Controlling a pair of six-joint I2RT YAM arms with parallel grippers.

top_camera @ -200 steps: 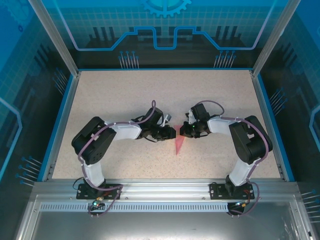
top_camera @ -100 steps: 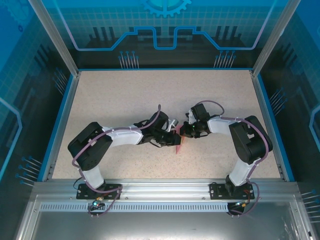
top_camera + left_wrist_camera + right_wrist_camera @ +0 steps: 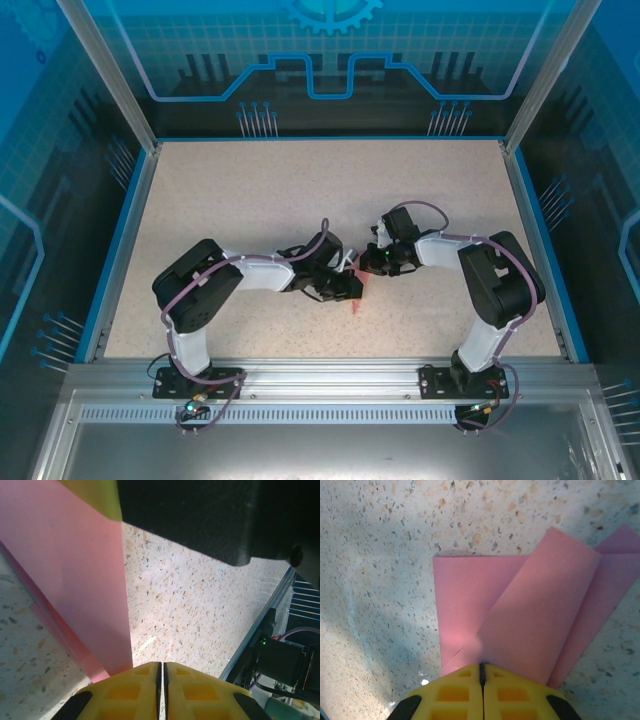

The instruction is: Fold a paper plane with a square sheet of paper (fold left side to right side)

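Observation:
The pink sheet of paper (image 3: pixel 520 615) is folded in layers, with one flap raised off the table. From above, just a strip of it shows between the two grippers, and its narrow tip below them. My right gripper (image 3: pixel 481 666) is shut on the near edge of the raised flap. My left gripper (image 3: pixel 160 666) is nearly shut with nothing between its fingers. It sits low over the table, and the paper (image 3: pixel 75 580) rises like a wall along its left finger. From above, the left gripper (image 3: pixel 347 286) covers most of the paper and the right gripper (image 3: pixel 374 263) sits just beyond it.
The speckled table (image 3: pixel 250 200) is bordered by a blue rim (image 3: pixel 125 250) and glass walls. The right gripper's yellow finger (image 3: pixel 97 495) and black body (image 3: pixel 210 515) hang close above the left gripper. The two arms nearly meet at the table's middle.
My left gripper has slid right and toward the near edge, over the paper, and its jaws have come closer together. More of the pink paper is covered from above. The right arm has stayed put.

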